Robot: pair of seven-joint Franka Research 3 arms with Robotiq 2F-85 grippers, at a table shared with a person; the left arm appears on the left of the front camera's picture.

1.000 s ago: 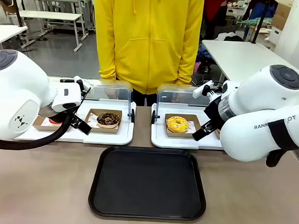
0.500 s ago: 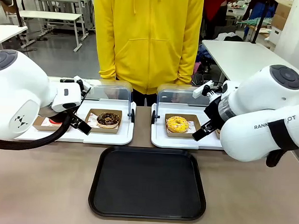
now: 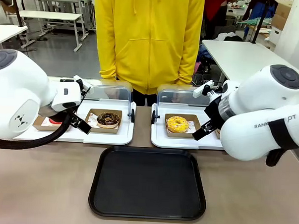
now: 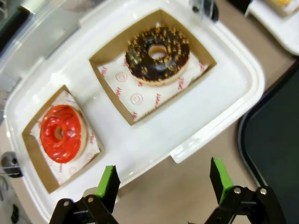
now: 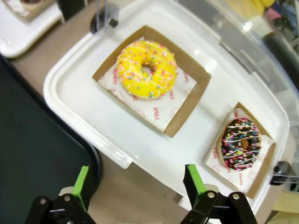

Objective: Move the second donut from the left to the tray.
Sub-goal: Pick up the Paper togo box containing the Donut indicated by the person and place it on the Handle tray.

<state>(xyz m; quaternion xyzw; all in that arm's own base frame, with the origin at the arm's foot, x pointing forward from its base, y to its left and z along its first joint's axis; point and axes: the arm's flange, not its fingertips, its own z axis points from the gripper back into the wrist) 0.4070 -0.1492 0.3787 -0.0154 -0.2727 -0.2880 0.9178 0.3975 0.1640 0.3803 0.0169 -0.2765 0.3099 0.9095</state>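
The second donut from the left (image 3: 108, 119) (image 4: 158, 55) has dark chocolate glaze with tan crumbs and lies in a small brown cardboard tray with white paper. The large black tray (image 3: 148, 182) lies in front of it on the table; its edge (image 4: 280, 140) also shows in the left wrist view. My left gripper (image 4: 164, 184) hovers open above the near rim of the white tray, with nothing between its fingers. My right gripper (image 5: 139, 184) hangs open over the other white tray, short of a yellow donut (image 5: 146, 70).
A red-glazed donut (image 4: 60, 133) lies beside the chocolate one on the same white tray (image 4: 219, 93). A dark donut with coloured sprinkles (image 5: 240, 142) shares the right white tray (image 3: 161, 137) with the yellow one. Clear lids stand open behind. A person in yellow (image 3: 148, 37) stands across the table.
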